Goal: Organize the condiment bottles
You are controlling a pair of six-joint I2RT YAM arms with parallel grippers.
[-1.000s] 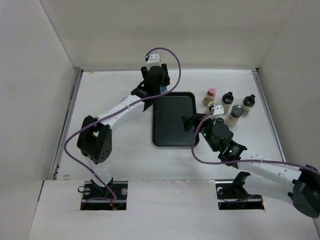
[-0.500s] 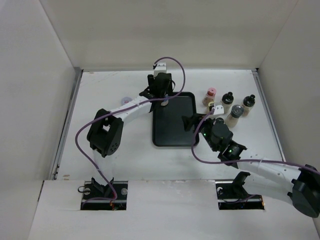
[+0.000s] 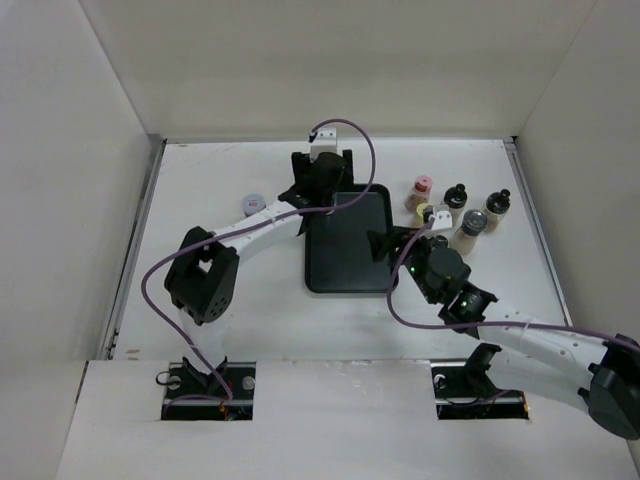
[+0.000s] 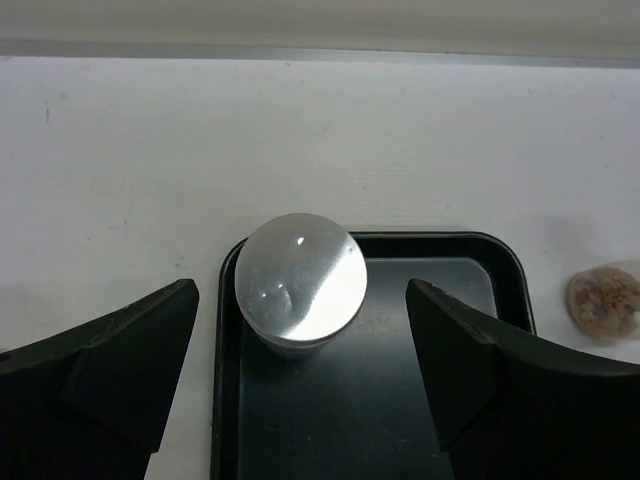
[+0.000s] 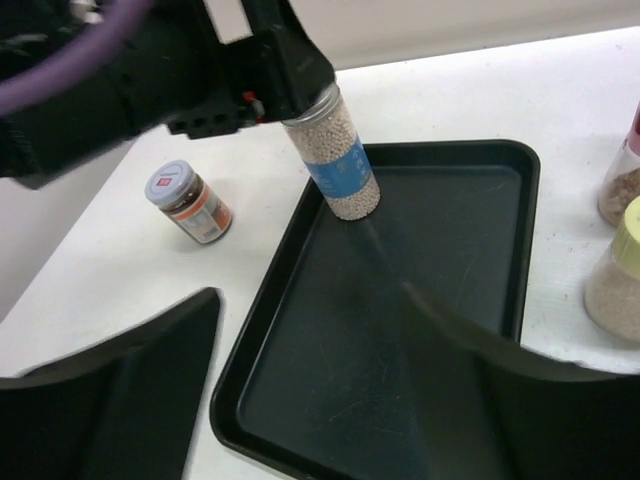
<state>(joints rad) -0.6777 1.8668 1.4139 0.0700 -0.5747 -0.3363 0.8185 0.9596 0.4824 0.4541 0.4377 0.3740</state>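
Note:
A blue-labelled bottle (image 5: 340, 165) with a silver cap (image 4: 300, 282) stands upright in the far left corner of the black tray (image 3: 350, 270). My left gripper (image 4: 300, 310) is open, one finger on each side of its cap and clear of it. In the top view the left gripper (image 3: 325, 190) hides that bottle. My right gripper (image 5: 310, 295) hangs open over the tray's right part (image 3: 385, 245), nothing between its fingers. Right of the tray stand several more bottles: pink cap (image 3: 422, 188), yellow cap (image 5: 620, 280), two black caps (image 3: 455, 195) and one grey cap (image 3: 472, 222).
A brown jar with an orange label and a grey lid (image 5: 188, 203) stands on the white table left of the tray (image 3: 252, 204). White walls close in the table on three sides.
My left arm swung right and set the blue-labelled bottle in the tray's corner, then its jaws opened and let it go. The brown jar came into view. The right arm barely moved.

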